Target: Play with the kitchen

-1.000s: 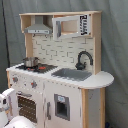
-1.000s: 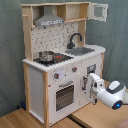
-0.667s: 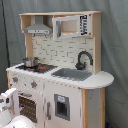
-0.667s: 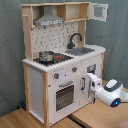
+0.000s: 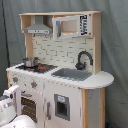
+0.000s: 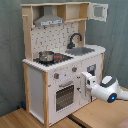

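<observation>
The kitchen is a tall white and light-wood toy with a black faucet, a grey sink, a hood and a windowed oven door. A small metal pot stands on its stovetop. In the second exterior view the white arm reaches in from the second exterior view's right. My gripper is out in front of the kitchen, some way short of its front and just below the knobs. In the first exterior view only part of the arm shows at the lower left.
A grey curtain hangs behind the kitchen. The kitchen stands on light wooden tabletops. An upper cabinet with an open windowed door sits at the kitchen's top right in the second exterior view.
The gripper has shifted a little towards the kitchen's front. The kitchen and the pot have not moved.
</observation>
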Robot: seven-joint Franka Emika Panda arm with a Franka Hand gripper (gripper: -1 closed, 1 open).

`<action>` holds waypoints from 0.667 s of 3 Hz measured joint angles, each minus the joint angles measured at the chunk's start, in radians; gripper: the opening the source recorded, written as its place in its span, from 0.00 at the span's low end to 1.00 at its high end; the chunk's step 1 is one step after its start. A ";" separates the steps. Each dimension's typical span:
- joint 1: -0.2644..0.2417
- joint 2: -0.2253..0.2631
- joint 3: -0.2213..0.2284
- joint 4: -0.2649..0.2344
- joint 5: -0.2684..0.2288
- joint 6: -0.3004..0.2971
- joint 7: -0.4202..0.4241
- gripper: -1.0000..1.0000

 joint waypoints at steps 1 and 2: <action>-0.062 0.000 0.000 0.030 0.000 0.074 -0.038 1.00; -0.123 0.000 -0.002 0.057 0.000 0.137 -0.093 1.00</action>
